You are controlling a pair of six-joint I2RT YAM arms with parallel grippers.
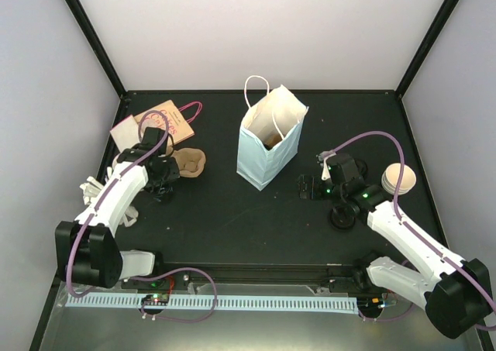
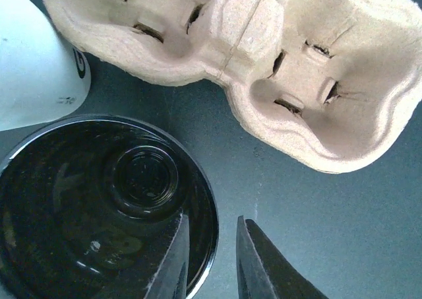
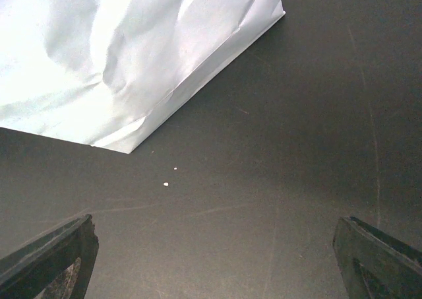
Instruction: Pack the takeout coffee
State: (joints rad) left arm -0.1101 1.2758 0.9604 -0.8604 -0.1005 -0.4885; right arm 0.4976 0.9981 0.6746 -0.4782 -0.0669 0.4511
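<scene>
A black cup lid (image 2: 99, 206) lies on the table right under my left gripper (image 2: 211, 216). Its jaws stand narrow astride the lid's rim, one finger (image 2: 173, 259) over the lid, the other outside, with a sliver of table showing between. A brown pulp cup carrier (image 2: 264, 55) lies just beyond; in the top view the carrier (image 1: 188, 163) sits beside my left gripper (image 1: 163, 187). A white paper cup (image 2: 33, 61) is at the left. The white paper bag (image 1: 267, 146) stands open in the middle. My right gripper (image 1: 310, 184) hangs wide open and empty near the bag's base (image 3: 132, 55).
A stack of cups (image 1: 399, 179) and another black lid (image 1: 341, 215) sit beside the right arm. A flat brown bag with pink handles (image 1: 167, 122) and a white sheet (image 1: 122, 130) lie at the back left. Dark frame posts edge the table.
</scene>
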